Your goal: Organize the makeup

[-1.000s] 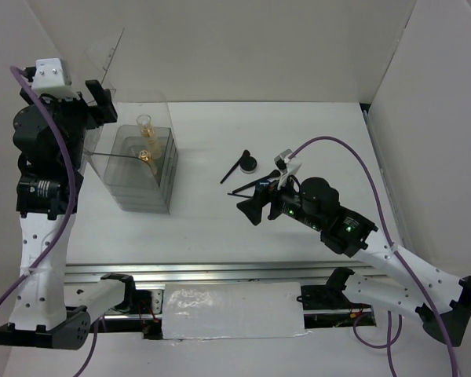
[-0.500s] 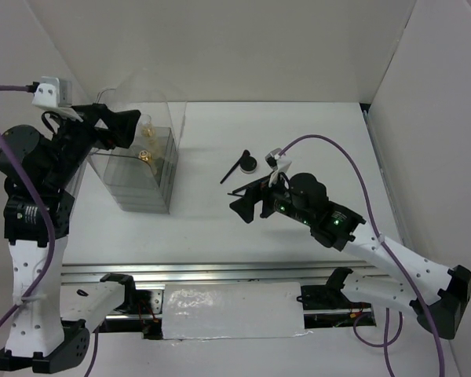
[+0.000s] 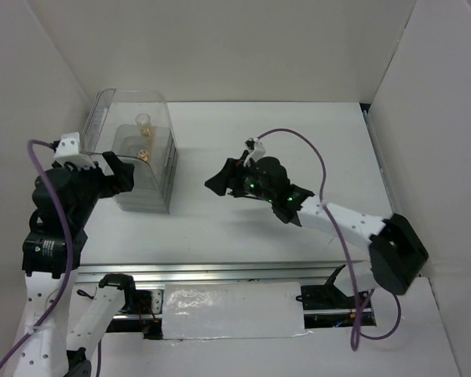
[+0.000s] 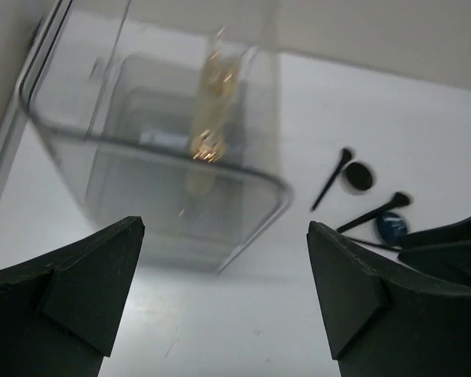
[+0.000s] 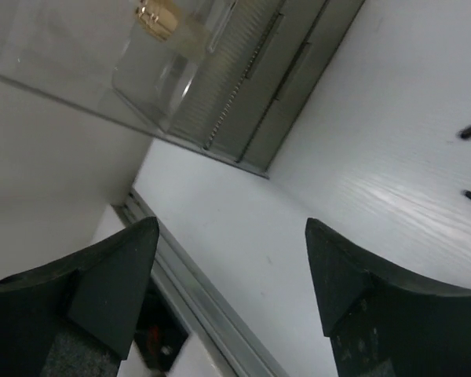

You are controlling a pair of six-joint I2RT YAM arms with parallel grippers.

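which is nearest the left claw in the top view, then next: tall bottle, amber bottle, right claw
From the left claw:
1. amber bottle, near end of the box
2. tall bottle, back of the box
3. right claw, far right

Mounted along the silver aluminium rail (image 3: 228,271), the white-shelled left arm (image 3: 38,294) and white-shelled right arm (image 3: 347,221) have bulky black joint housings, one looping purple cable (image 3: 300,136) apiece, small green lights (image 3: 287,200) on the right arm, and matte black wedge-shaped fingers (image 4: 86,283) on the left gripper (image 4: 224,228) and right gripper (image 5: 230,224).
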